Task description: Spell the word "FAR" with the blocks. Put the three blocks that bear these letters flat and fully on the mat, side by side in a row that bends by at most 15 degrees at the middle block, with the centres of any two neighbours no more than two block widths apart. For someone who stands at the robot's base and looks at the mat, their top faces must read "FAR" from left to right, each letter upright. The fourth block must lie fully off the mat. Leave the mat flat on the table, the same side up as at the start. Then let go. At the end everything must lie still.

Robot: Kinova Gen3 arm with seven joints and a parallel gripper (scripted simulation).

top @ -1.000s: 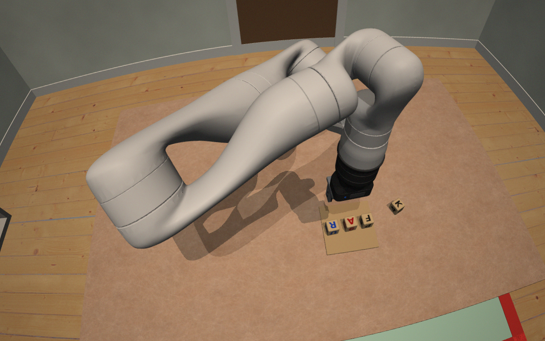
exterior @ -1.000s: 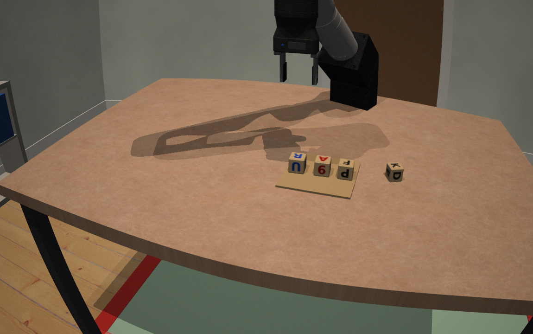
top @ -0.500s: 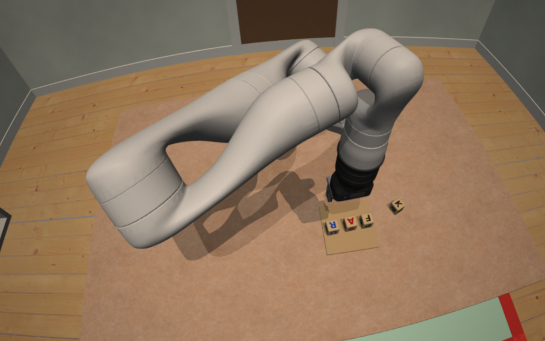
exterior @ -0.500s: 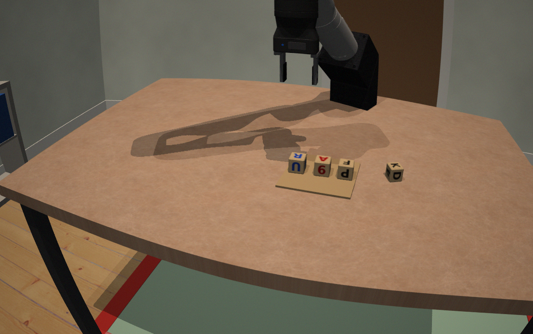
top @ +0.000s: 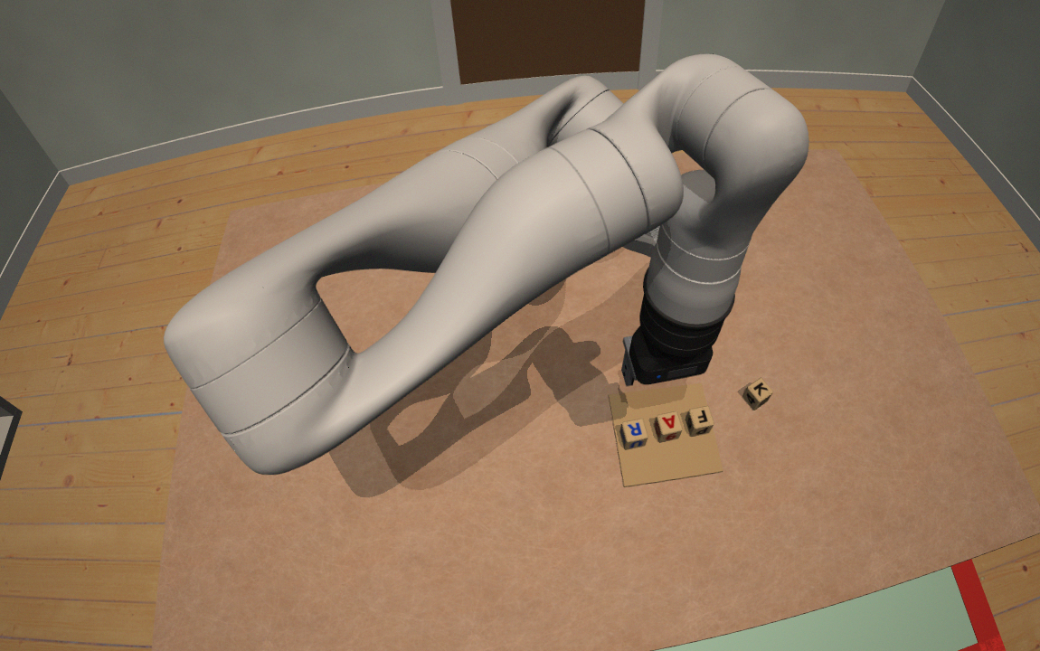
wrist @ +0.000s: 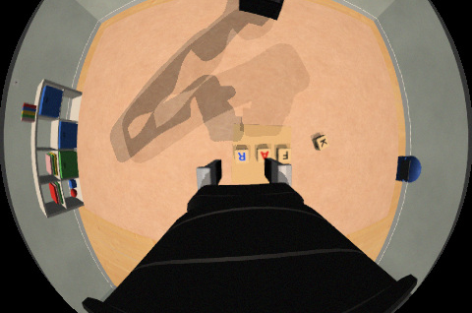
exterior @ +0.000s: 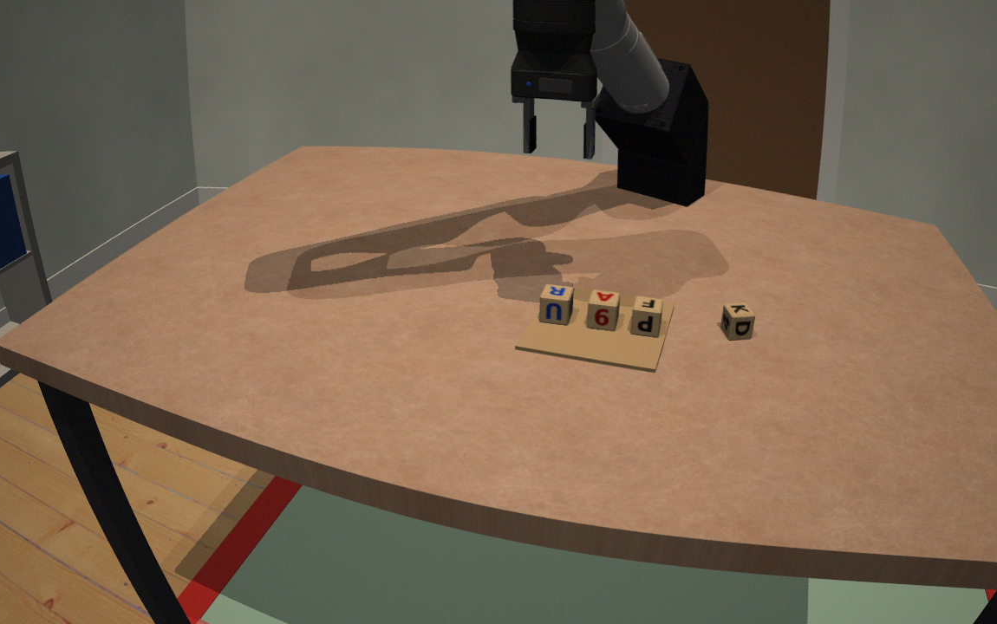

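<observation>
Wide open and gripping nothing, the end effector [top: 666,368] [exterior: 558,151] [wrist: 243,167] hangs above the bench [top: 507,550] [exterior: 409,372] [wrist: 344,205], and a low sweep from here could clip the F block [top: 699,420] [exterior: 646,316] [wrist: 283,156] over the nearby mat edge! Count them: one mat [top: 674,465] [exterior: 587,348] [wrist: 246,175], well inside every bench edge, four blocks, three aboard with the A block [top: 667,426] [exterior: 602,310] [wrist: 264,154] and R block [top: 633,433] [exterior: 556,304] [wrist: 241,156], and the K block [top: 758,393] [exterior: 738,321] [wrist: 321,142] off it, towards the exterior view's right bench edge!
</observation>
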